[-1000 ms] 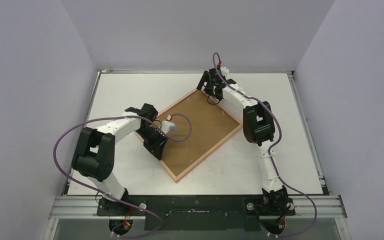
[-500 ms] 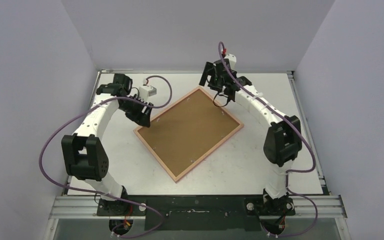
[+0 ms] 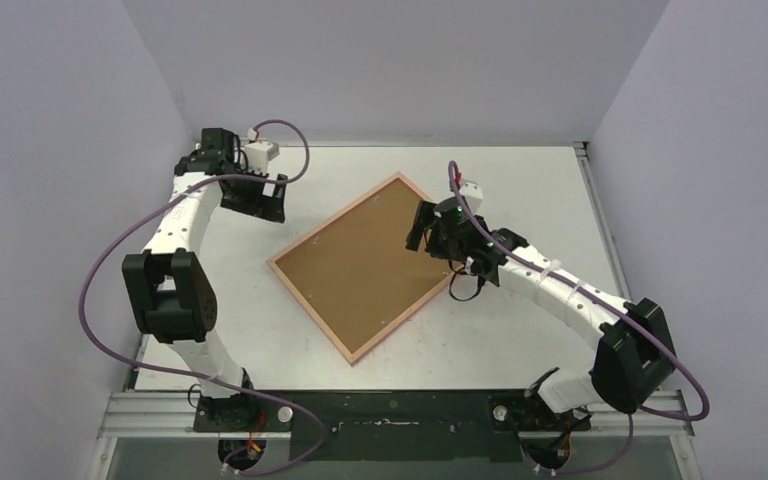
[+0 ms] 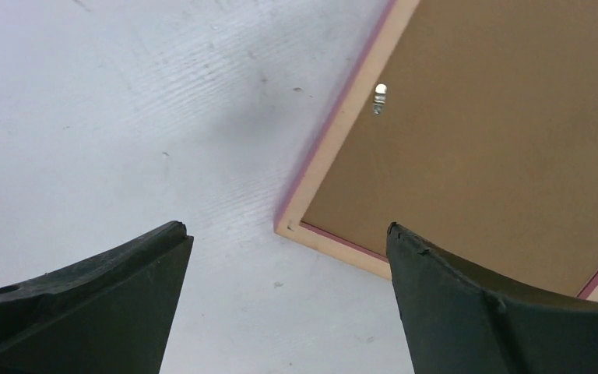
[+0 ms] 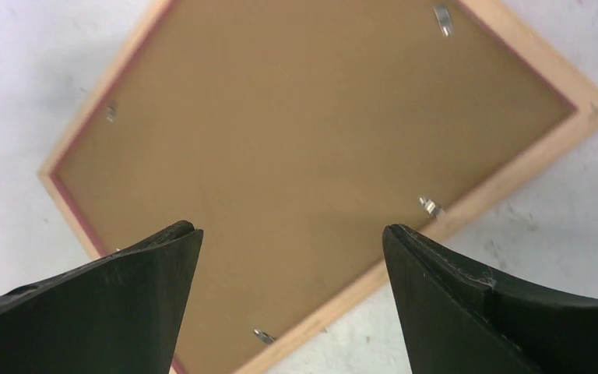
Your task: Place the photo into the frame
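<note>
Right gripper (image 5: 292, 228): jaws wide, empty, hovering over the backing board (image 3: 360, 265). Left gripper (image 3: 263, 200): jaws wide, empty, beyond the far-left edge of the frame (image 3: 333, 220). The frame lies back-up on the table (image 3: 520, 190), board seated within its rim. Photo not visible; presumably beneath the board, unconfirmed. Recommendation: address one clip (image 5: 430, 205) at a time, press lightly, and brace the rim against sliding.

Plain pale lilac walls (image 3: 60, 150) close in on 3 sides. The white table (image 3: 560, 190) is scuffed and evenly lit.
</note>
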Available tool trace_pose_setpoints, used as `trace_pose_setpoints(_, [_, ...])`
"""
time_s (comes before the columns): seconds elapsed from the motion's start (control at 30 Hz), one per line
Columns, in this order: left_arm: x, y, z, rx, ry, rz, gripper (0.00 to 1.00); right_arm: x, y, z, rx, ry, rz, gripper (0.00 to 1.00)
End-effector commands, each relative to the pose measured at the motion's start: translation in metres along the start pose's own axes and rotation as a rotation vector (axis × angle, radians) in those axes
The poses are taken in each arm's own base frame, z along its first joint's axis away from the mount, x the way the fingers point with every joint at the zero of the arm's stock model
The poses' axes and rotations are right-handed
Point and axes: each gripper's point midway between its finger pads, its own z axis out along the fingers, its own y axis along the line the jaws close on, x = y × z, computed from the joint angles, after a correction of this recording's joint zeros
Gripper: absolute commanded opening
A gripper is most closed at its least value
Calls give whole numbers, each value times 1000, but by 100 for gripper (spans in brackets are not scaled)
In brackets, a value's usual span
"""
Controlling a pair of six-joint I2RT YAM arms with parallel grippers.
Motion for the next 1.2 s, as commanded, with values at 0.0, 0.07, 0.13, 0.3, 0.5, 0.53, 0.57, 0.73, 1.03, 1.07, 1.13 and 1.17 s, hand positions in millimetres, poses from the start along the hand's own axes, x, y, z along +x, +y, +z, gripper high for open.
trace_pose_setpoints(0.0, [-30, 44, -13, -13, -166, -181, 96, 14, -16, -15, 18, -20, 81, 90])
trace_pose_setpoints(0.07, [-20, 45, 0, 70, -110, -232, 96, 23, -21, -16, 17, -10, 97, 90])
trace_pose_setpoints(0.13, [-10, 38, 15, 126, -44, -259, 96, 29, -24, -16, 22, 1, 113, 90])
trace_pose_setpoints(0.3, [-2, 25, 46, 156, -36, -269, 97, 48, -30, -14, 30, 24, 147, 90])
trace_pose_setpoints(0.5, [1, 12, 74, 172, 13, -262, 89, 65, -37, -16, 23, 45, 194, 90])
trace_pose_setpoints(0.53, [2, 12, 77, 168, 15, -256, 87, 66, -38, -16, 19, 44, 202, 90])
trace_pose_setpoints(0.57, [2, 12, 81, 161, 17, -252, 84, 68, -39, -16, 17, 46, 206, 90])
trace_pose_setpoints(0.73, [10, 14, 94, 149, 41, -246, 57, 69, -36, -15, 8, 57, 205, 90])
trace_pose_setpoints(1.03, [26, 1, 110, 149, 109, -235, 34, 84, -31, -10, -39, 95, 273, 90])
trace_pose_setpoints(1.07, [28, 3, 112, 137, 108, -235, 33, 87, -34, -8, -29, 99, 275, 90])
trace_pose_setpoints(1.13, [30, -5, 117, 133, 121, -219, 31, 93, -40, -6, -11, 108, 278, 90])
trace_pose_setpoints(1.17, [32, -8, 118, 138, 131, -220, 28, 95, -42, -4, -8, 111, 279, 90])
